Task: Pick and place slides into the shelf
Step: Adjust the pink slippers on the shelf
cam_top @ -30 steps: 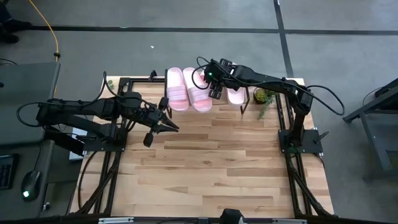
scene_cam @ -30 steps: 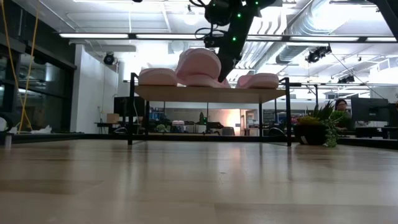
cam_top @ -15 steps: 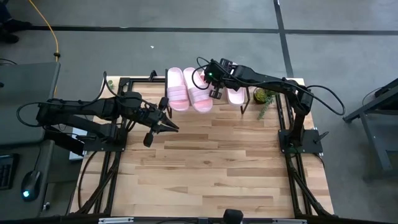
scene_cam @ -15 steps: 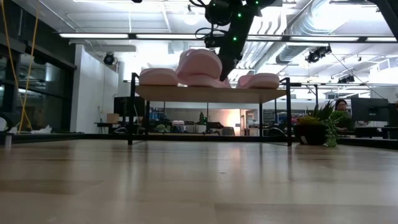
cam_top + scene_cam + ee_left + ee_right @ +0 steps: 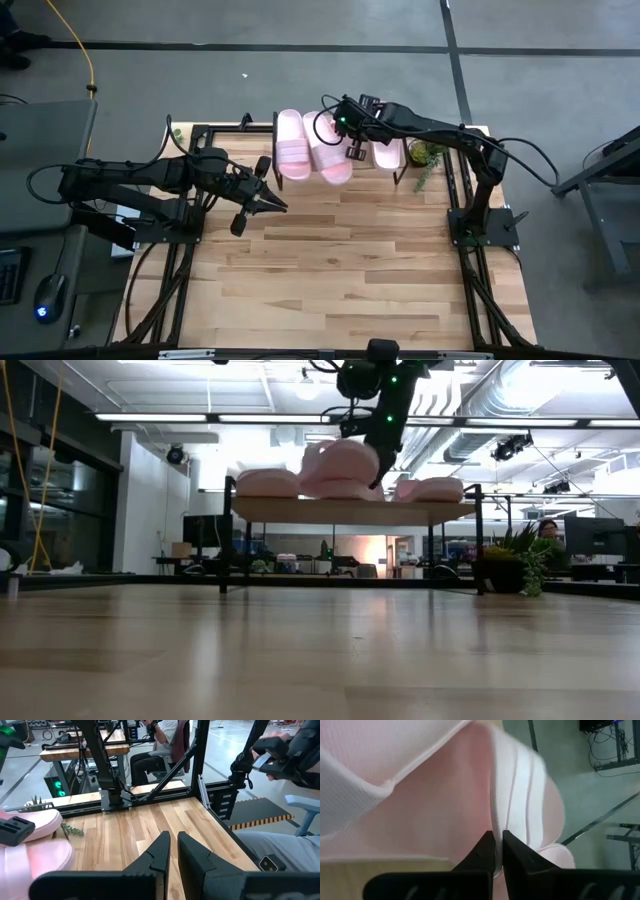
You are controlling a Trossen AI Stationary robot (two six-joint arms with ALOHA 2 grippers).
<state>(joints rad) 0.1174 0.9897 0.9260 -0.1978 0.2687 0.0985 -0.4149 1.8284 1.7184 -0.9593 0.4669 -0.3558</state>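
The shelf stands at the table's far edge with three pale pink slides on it. The left slide and the right slide lie flat. The middle slide sits askew and higher than the two beside it. My right gripper is shut, between the middle and right slides, slanting down onto the middle one. My left gripper hangs shut over the table's left middle, away from the shelf, holding nothing. My right gripper's shut fingertips lie against the middle slide at its ribbed strap band. They come slanting down from the table's right. The strap's edge shows between the fingers. The slide stays on the shelf, tilted.
A small green plant stands just right of the shelf. Black frame rails run along the table's left and right sides. A person sits beyond the table's right edge. The wooden tabletop stretches toward the near edge.
My right gripper has shut and moved a little toward the table's right edge. The shelf has slid the same way with its slides. The middle slide has turned slightly and still lies higher than its neighbours.
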